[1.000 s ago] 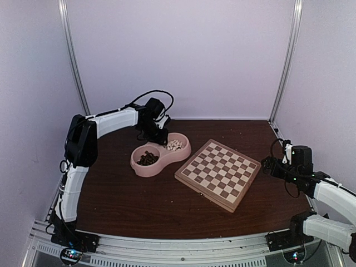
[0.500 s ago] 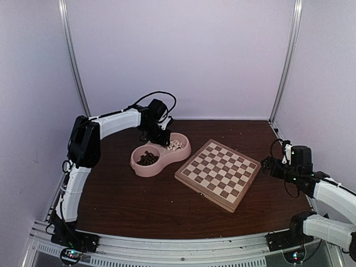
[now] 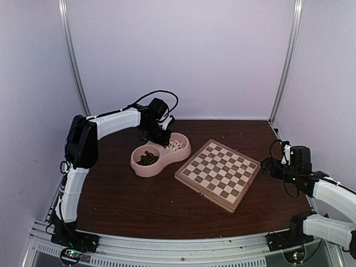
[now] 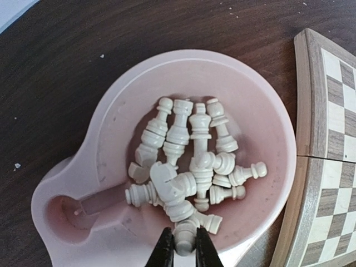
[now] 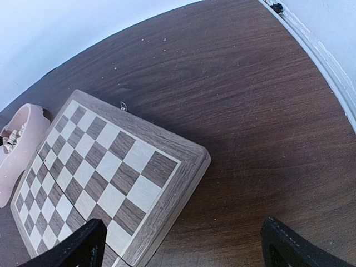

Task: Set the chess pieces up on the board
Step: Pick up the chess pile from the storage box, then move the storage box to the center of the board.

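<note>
Work is just at the start: the board [image 3: 218, 174] has no pieces on it yet. All the white pieces [image 4: 189, 161] lie in a heap in one bowl of the pink dish [image 4: 111, 111], just beside the board. The dark pieces [image 3: 147, 158] fill the other bowl. The left fingers [image 4: 164, 251] are pinched tight on one white piece [image 4: 184, 240] at the near edge of the heap. The right fingers [image 5: 72, 245] are spread wide and hold nothing, over the desk [image 5: 250, 111] by the board's right side. Every piece is left to place. Other pieces touch the held one and may get bumped, I think
</note>
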